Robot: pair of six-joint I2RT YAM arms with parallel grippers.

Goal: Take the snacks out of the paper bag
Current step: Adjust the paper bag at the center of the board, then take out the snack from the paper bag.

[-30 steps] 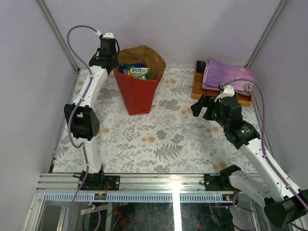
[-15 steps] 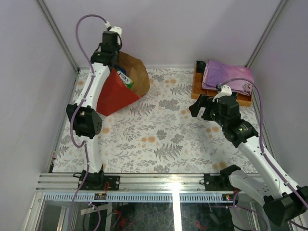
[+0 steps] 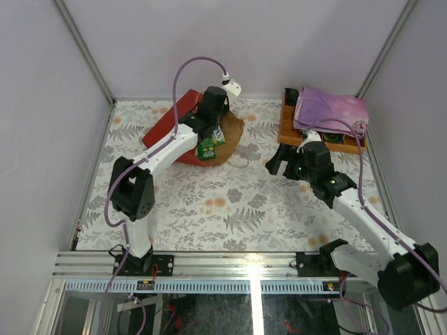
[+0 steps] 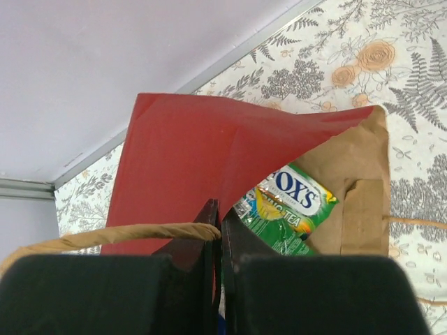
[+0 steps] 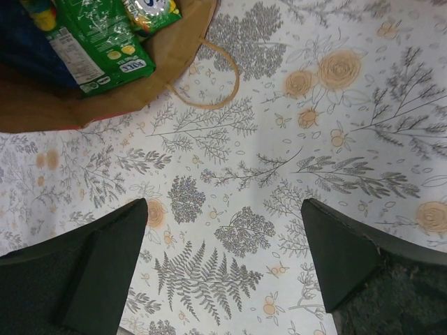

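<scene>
Dark blue "FOX'S" lettering on green candy pack [image 4: 286, 209], "TEA" printed beneath, remaining print too small

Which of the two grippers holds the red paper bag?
The left gripper: its jaws are shut on the rim of the red paper bag; the right gripper hangs open, holding nothing.

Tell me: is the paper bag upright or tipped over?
Tipped over: the paper bag lies on its side, a green Fox's packet at its mouth.
</scene>
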